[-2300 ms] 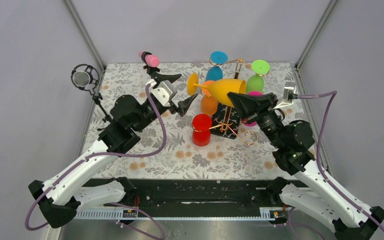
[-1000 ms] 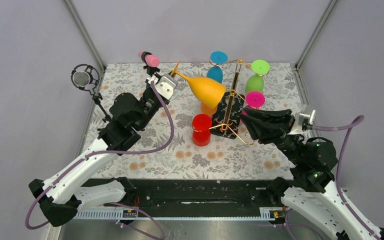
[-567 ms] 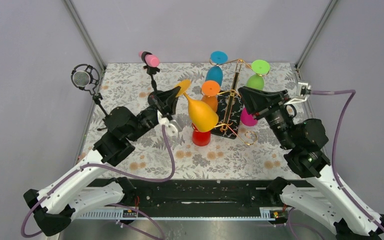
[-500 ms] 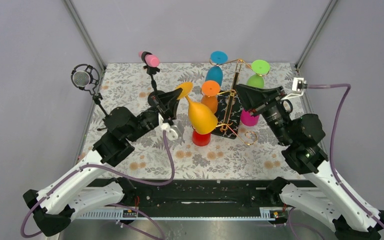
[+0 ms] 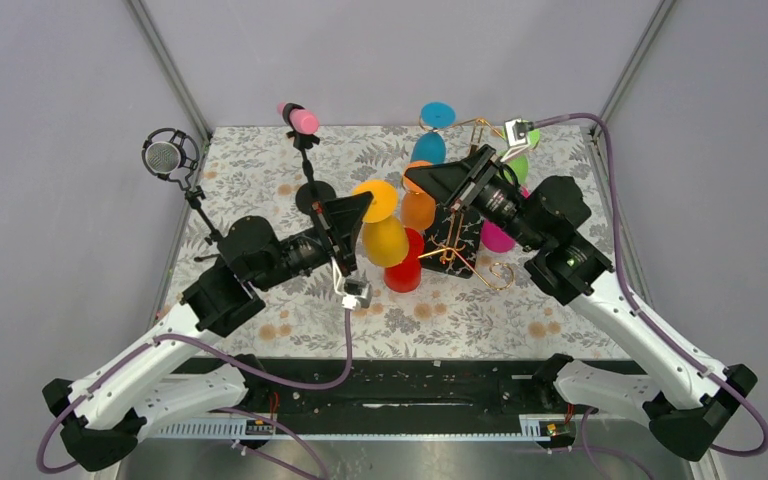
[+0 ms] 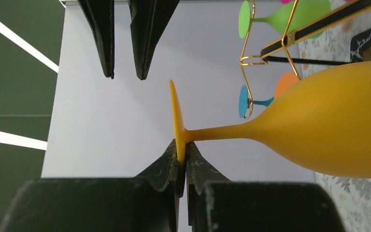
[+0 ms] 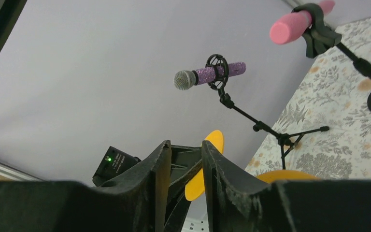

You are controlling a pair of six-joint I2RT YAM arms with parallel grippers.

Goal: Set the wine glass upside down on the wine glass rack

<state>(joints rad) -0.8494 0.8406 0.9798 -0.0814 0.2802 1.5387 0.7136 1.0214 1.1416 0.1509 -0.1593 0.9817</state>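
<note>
Left claw (image 6: 181, 162): shut on foot rim of wine glass (image 6: 328, 133), stem pointing down, wine glass rack (image 6: 314, 29) close by; right claw (image 7: 186, 145) part-open, empty.

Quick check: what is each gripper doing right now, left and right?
Left gripper: closed, pinching the foot rim of the yellow-orange matte wine glass.
Right gripper: partly open, holding nothing.

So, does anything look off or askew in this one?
Only the grip: the left gripper pinches the yellow wine glass by the thin rim of its foot, not the stem, so the hold looks marginal. Nothing looks spilled or broken.
</note>
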